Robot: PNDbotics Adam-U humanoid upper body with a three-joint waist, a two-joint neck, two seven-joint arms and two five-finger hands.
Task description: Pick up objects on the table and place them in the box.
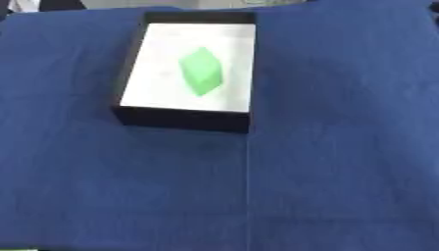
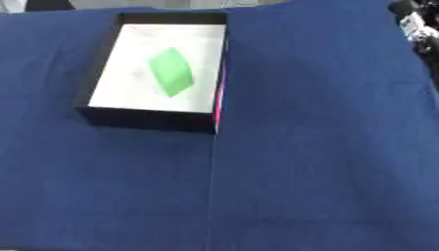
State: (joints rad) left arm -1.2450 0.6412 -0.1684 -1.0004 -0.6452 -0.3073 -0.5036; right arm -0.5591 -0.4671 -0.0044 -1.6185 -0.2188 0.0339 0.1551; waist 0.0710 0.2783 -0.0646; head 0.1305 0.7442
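Observation:
A black box [image 1: 180,119] with a white floor stands on the blue cloth at the upper left of centre. Inside it a green block [image 1: 201,71] lies tilted, near the middle of the floor. A thin pink strip [image 2: 219,100] shows along the box's right outer wall in the right eye view; I cannot make out what it is. A black and silver part of my right hand [image 2: 413,20] shows at the upper right edge of the right eye view, well away from the box. My left hand is out of sight.
The blue cloth [image 1: 326,162] covers the whole table, with a straight crease running from the box's front right corner toward me. Beyond the cloth's far edge, dark and light shapes show.

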